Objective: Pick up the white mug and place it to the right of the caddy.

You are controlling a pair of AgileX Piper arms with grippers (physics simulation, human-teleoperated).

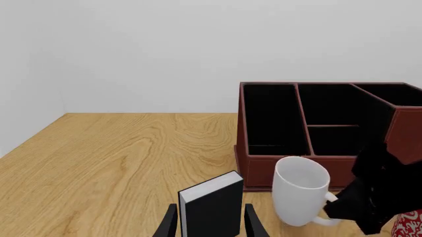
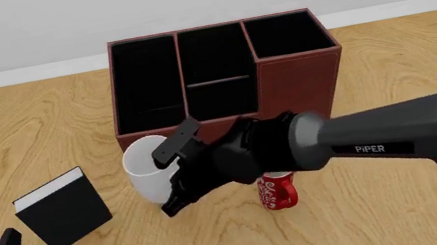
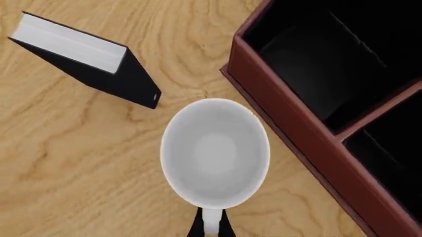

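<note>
Two neighbours, book (image 2: 63, 209), caddy (image 2: 223, 74), flanking white mug (image 2: 148, 168)

Wooden table (image 2: 423, 59) with caddy (image 2: 285, 94), black book (image 2: 63, 210), red mug (image 2: 278, 191).

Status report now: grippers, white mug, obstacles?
Right gripper shut on white mug handle. Left gripper open, idle. Mug before caddy; red mug nearby.
</note>
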